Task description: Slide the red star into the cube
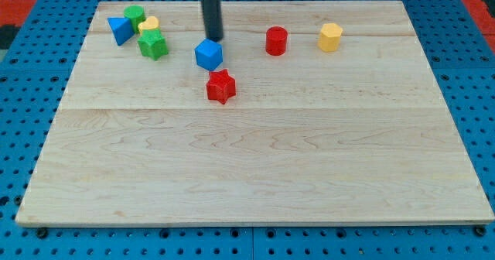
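No fingers are fitted, so nothing can be opened, clenched or grasped; the arm ends in a dark rod, and its tip [214, 39] is seen just above the blue cube [209, 54], at the cube's upper edge, toward the view's top. Whether the tip is touching the cube cannot be told.

The red star [221, 86] is found just below the cube and slightly to the view's right. The two are very close, almost corner to corner, but whether they are in contact cannot be made out; a thin gap may remain.

The task is judged nearly done as far as position goes: the star is already beside the cube. What is left, if contact is lacking, is a short push of the star up and to the view's left. For that the tip is badly placed, being on the far side of the cube; it would have to be brought round below the star.

Elsewhere on the wooden board [255, 167], a red cylinder [276, 41] and a yellow block [330, 37] are seen to the right of the cube, well apart from it. At the top left a blue triangle [119, 29], a green cylinder [134, 16], a second yellow block [148, 23] and a green star [153, 44] are clustered together.
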Available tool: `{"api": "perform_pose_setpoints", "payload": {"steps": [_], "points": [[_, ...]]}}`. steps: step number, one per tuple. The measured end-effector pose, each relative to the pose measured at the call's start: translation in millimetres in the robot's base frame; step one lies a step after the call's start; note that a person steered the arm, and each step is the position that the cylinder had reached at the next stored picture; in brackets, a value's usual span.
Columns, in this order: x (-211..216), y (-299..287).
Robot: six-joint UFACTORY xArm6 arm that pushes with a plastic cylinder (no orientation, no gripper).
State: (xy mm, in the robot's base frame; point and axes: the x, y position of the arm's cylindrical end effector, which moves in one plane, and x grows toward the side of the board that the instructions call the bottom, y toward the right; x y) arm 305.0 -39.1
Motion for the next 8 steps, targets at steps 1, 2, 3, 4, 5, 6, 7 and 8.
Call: {"api": "perform_pose_setpoints", "payload": {"steps": [1,2,3,4,5,6,7,8], "points": [[58.5,44.5],[52.3,19.9],[18.1,-58.5],[19.9,-74.1],[48.7,1.7],[76.3,61.9],[126.1,38.9],[98.9,-3.0]]}}
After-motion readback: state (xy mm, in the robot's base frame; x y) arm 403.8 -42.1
